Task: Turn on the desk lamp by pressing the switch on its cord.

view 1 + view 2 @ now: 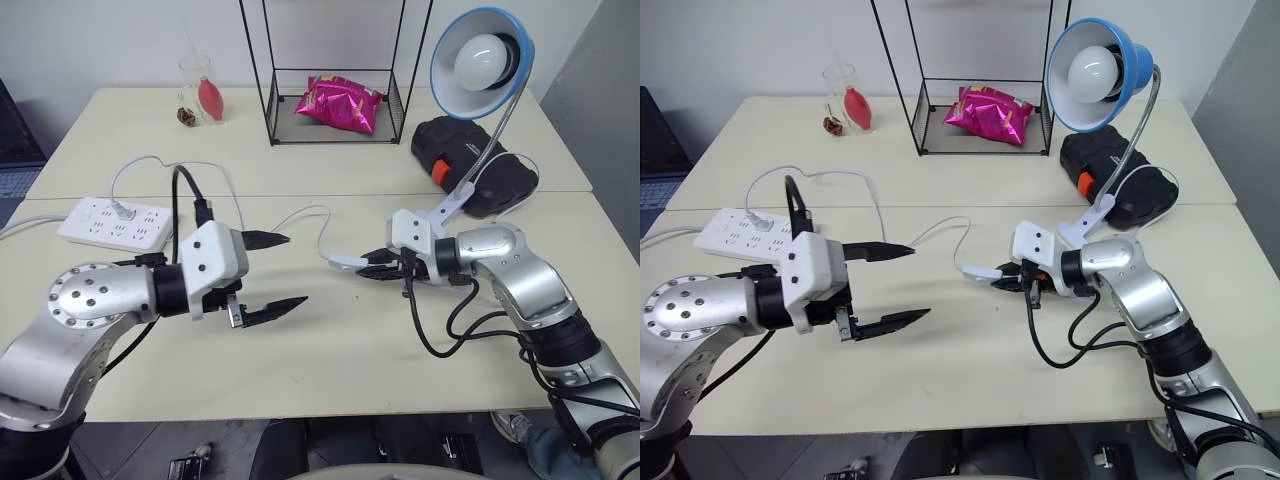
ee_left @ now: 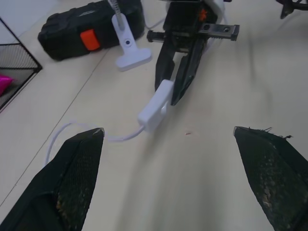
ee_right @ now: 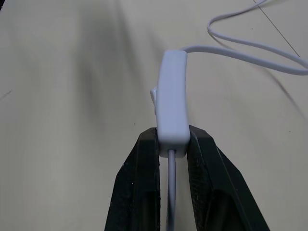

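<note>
The desk lamp (image 1: 484,50), blue-rimmed with a white bulb that looks unlit, stands at the back right on a silver gooseneck and white clip base (image 1: 452,206). Its thin white cord (image 1: 300,215) loops across the table. The small white oblong switch (image 3: 173,96) is held above the tabletop, my right gripper (image 1: 372,266) shut on its near end. In the left wrist view the switch (image 2: 156,107) pokes out from the right gripper's black fingers (image 2: 185,72). My left gripper (image 1: 278,270) is open, a short way to the switch's left, its fingers pointing toward it with nothing between them.
A white power strip (image 1: 115,223) lies at the left with a plug in it. A black case (image 1: 478,165) sits behind the lamp clip. A black wire rack (image 1: 335,95) holding a pink snack bag (image 1: 338,103) and a glass cup (image 1: 203,90) stand at the back.
</note>
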Controlling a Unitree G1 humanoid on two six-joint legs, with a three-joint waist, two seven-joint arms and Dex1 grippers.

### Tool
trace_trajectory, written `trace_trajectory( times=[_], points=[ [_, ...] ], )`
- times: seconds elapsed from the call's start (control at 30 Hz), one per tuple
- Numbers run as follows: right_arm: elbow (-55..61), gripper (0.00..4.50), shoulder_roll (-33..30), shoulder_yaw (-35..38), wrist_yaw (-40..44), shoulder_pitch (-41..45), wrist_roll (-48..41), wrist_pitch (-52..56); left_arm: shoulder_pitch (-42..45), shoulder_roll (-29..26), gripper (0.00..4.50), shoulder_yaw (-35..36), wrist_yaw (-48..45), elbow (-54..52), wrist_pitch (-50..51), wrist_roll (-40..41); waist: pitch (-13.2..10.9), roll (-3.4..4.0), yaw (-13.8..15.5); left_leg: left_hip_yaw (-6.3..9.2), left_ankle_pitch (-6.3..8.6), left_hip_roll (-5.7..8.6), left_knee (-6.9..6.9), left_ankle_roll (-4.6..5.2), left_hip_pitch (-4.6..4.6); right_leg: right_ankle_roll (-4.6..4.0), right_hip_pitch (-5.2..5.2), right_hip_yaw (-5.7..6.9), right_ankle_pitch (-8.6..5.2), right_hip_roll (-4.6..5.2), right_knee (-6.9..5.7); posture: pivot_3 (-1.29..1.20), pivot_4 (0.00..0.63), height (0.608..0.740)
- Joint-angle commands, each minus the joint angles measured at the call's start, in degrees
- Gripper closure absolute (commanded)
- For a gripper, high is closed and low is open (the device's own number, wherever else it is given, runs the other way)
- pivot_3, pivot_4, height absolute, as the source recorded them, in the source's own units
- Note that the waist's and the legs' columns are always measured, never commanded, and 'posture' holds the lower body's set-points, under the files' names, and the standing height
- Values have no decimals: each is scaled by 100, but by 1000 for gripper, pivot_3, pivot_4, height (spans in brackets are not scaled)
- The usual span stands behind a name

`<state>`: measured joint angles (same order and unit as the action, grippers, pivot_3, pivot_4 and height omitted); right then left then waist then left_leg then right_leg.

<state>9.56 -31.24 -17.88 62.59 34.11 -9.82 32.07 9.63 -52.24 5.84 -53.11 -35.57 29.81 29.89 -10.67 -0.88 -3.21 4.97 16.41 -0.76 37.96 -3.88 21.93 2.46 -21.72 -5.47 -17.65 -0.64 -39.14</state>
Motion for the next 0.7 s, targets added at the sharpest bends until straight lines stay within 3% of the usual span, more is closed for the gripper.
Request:
trace_trajectory(
  times=[0.03,0.2,0.7],
  points=[
    [423,4087,-41,136,-58,-29,-257,338,65,52,0,-374,-33,203,-327,-427,0,0,2,0,0,-1,0,0,0,0,0,-1,0,0,0,0,150,740],
    [548,4087,-108,42,-13,9,-329,419,555,405,0,-1018,7,572,-643,-880,0,-1,21,1,0,2,1,0,3,0,0,1,0,1,2,0,150,740],
    [1032,4087,-243,-37,-48,-162,-508,639,1304,531,0,-1541,-557,916,-789,-1228,0,-3,12,0,0,3,4,0,6,0,-3,0,0,-6,1,0,150,740]
  ],
)
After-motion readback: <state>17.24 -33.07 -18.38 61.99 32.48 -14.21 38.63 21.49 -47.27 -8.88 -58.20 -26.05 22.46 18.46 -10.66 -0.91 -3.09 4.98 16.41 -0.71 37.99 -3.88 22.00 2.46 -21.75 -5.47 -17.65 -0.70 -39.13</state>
